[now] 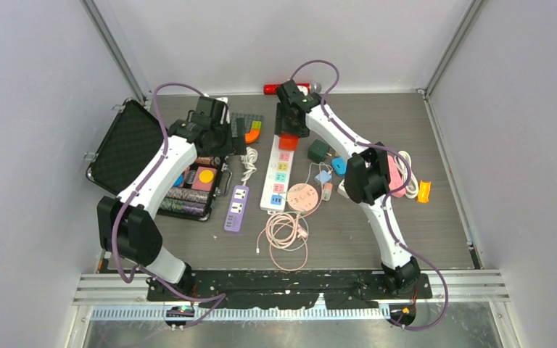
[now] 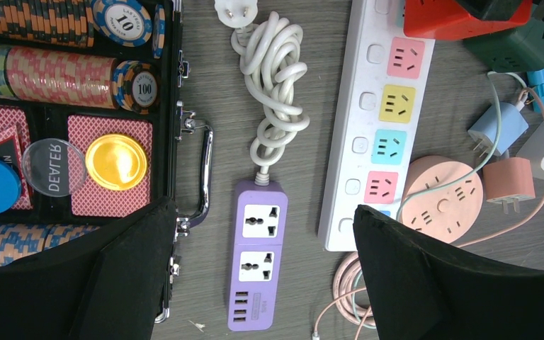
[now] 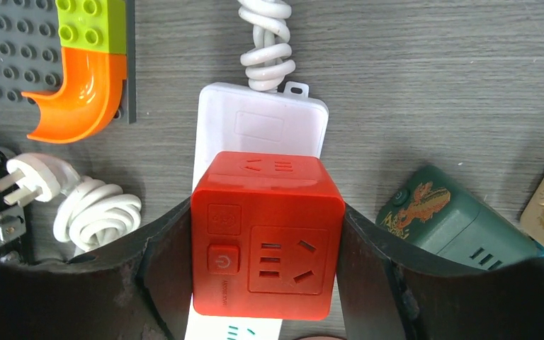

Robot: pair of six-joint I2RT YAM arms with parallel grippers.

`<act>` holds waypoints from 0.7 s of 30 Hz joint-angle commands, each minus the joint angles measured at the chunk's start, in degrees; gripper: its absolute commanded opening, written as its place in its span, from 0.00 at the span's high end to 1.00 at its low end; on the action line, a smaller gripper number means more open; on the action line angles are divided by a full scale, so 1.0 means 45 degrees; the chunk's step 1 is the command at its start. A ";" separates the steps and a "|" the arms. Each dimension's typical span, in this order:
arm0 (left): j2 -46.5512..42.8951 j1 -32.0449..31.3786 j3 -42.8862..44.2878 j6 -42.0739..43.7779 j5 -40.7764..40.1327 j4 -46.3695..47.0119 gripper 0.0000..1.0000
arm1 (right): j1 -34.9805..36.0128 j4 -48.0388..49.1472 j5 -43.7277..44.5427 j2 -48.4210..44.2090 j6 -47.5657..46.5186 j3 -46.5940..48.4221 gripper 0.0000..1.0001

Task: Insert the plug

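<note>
The right gripper (image 3: 265,209) clasped the red cube (image 3: 269,248) over the white strip's (image 3: 261,126) twelve-o'clock end; pressing it home seemed next. The left gripper (image 2: 261,216) gaped wide.

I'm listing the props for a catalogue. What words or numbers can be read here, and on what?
"10": on the blue-and-white poker chip in the case.
"100": on the end chip of the pink stack.
"DEALER": on the clear round button, sideways in the left wrist view.
Too small to read: the print on the purple power strip, and the print under the power button of the red cube socket.
</note>
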 commanded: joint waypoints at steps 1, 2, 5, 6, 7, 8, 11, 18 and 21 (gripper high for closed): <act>-0.0011 0.0082 0.0055 0.0012 -0.0141 0.0165 0.07 | 0.0135 -0.0355 0.0323 0.0605 0.1193 -0.1062 0.95; -0.0010 0.0082 0.0040 -0.0002 -0.0136 0.0153 0.07 | 0.0165 -0.0372 0.0384 0.0591 0.1207 -0.1149 0.95; 0.0030 0.0082 0.0042 -0.0024 -0.0149 0.0183 0.07 | 0.0245 -0.0294 0.0698 0.0521 0.1210 -0.1545 0.95; 0.0019 0.0082 0.0031 -0.0021 -0.0154 0.0185 0.07 | 0.0286 -0.0269 0.0762 0.0458 0.1275 -0.1739 0.95; 0.0037 0.0082 0.0032 -0.0023 -0.0170 0.0187 0.07 | 0.0302 -0.0294 0.0809 0.0431 0.1393 -0.1830 0.94; 0.0029 0.0082 0.0030 -0.0006 -0.0169 0.0202 0.07 | 0.0339 -0.0283 0.0897 0.0338 0.1462 -0.2113 0.95; 0.0011 0.0082 -0.0035 -0.0009 -0.0217 0.0214 0.08 | 0.0396 -0.0096 0.1111 -0.0084 0.1899 -0.2803 0.94; -0.0020 0.0082 -0.0231 -0.0023 -0.0177 0.0316 0.08 | 0.0715 0.1705 0.2263 -0.1784 0.2313 -0.5084 0.95; -0.0046 0.0092 -0.0322 -0.0043 -0.0207 0.0351 0.08 | 0.0923 0.2230 0.2989 -0.2266 0.2327 -0.5552 0.94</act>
